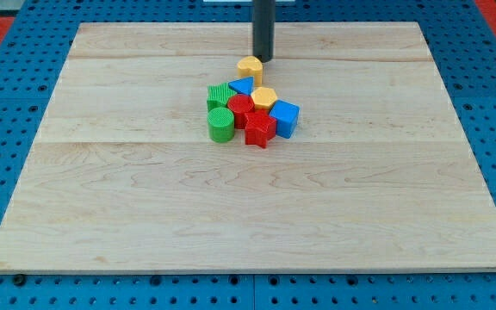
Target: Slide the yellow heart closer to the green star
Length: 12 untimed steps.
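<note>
The yellow heart (pixel 250 66) lies on the wooden board just above a tight cluster of blocks. The green star (pixel 220 95) sits at the cluster's upper left, a short way below and left of the heart. My tip (pixel 264 59) is at the heart's upper right edge, touching or nearly touching it. The rod rises straight up out of the view's top.
The cluster also holds a blue triangle (pixel 242 86), a yellow hexagon (pixel 264 97), a blue cube (pixel 284 117), a red block (pixel 240 109), a red star-like block (pixel 260 129) and a green cylinder (pixel 220 124). The board (pixel 248 215) lies on a blue pegboard.
</note>
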Tool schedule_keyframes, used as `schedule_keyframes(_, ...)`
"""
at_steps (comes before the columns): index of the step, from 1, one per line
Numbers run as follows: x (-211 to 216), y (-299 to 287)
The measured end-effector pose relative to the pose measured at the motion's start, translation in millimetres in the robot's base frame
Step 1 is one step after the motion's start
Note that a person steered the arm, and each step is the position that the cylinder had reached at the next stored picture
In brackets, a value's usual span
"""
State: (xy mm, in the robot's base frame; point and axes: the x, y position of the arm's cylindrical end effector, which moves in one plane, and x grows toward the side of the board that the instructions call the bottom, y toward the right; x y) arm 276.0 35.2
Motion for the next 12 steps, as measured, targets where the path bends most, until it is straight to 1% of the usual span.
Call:
schedule_keyframes(1, 21, 21)
schedule_keyframes(2, 29, 3)
schedule_keyframes(5, 31, -173)
schedule_keyframes(7, 40, -229)
schedule_keyframes(8, 64, -245)
schedule_keyframes(9, 75, -243)
schedule_keyframes(10, 73, -234)
schedule_keyframes(11, 52, -231)
schedule_keyframes(12, 63, -200)
